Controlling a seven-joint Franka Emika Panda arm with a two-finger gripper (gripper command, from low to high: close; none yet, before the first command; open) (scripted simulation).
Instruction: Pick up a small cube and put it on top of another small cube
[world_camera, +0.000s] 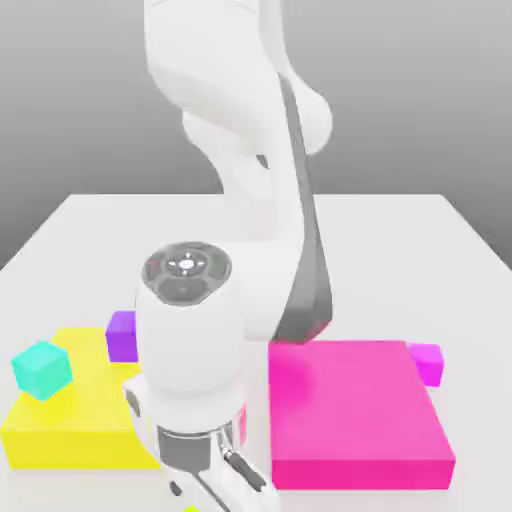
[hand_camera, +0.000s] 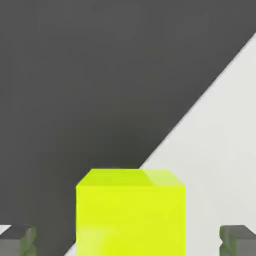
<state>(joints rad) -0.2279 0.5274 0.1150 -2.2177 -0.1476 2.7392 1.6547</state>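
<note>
One yellow cube (hand_camera: 130, 212), one cyan cube (world_camera: 42, 368).

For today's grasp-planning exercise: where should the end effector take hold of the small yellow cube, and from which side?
Grip the small yellow cube across its two opposite flat side faces, coming straight along the hand's own axis. In the hand view it sits square between the fingertips, gaps on both sides, so the pads would meet parallel faces.

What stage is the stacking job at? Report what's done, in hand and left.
Done: nothing stacked; the cyan cube sits on the flat yellow block with its top bare.
In hand: the gripper straddles the small yellow cube, with a gap between each of its fingers and the cube, so no grasp yet.
Left: close, lift, carry it over and set it on the cyan cube.
</note>
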